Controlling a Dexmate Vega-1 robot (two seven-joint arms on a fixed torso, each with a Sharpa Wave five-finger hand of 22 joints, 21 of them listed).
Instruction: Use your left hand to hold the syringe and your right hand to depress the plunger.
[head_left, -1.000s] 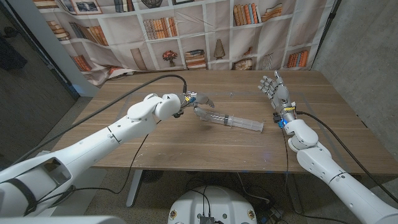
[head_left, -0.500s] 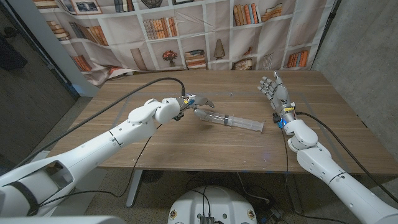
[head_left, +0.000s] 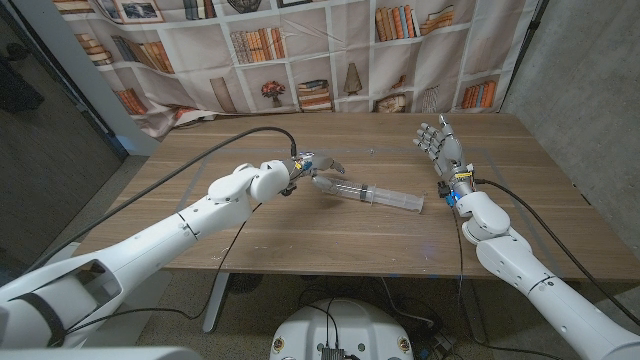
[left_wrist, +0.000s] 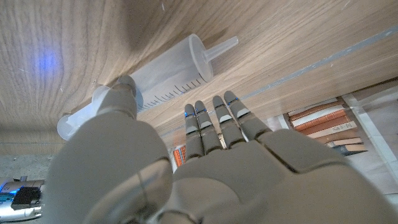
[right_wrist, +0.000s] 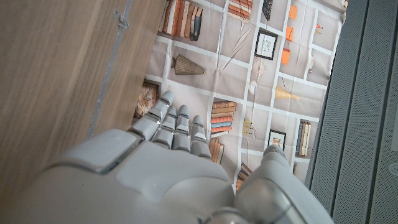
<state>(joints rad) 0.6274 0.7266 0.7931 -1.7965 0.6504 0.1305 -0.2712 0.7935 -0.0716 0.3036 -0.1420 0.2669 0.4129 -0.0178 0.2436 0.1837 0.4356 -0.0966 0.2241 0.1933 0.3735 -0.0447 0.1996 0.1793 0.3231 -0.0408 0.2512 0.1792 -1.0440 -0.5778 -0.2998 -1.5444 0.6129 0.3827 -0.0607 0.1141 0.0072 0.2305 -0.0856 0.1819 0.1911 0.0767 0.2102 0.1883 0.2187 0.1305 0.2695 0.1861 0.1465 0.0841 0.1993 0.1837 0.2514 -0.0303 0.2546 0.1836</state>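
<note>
Wooden counter (head_left: 300, 230) carries the syringe (head_left: 368, 193) mid-frame; your left hand (head_left: 312, 166), fingers apart, only touches it, right hand (head_left: 437, 142) spread idle, so closing carelessly could roll it.

From the head view I can't make out the left hand (head_left: 312, 166) properly — its fingers bunch over the near end of the syringe (head_left: 372, 194) and I cannot tell whether they touch it or only hang above it. The syringe's nozzle end sits under that hand there, too small to read. In the left wrist view my own thumb covers part of the barrel (left_wrist: 163, 81), and the plunger end shows past it at the left. The scale marks on the barrel are clear. In the right wrist view the right hand (right_wrist: 155, 168) is cut off by the picture's edge — its fingers (right_wrist: 177, 127) show, and so does much of the palm.
</note>
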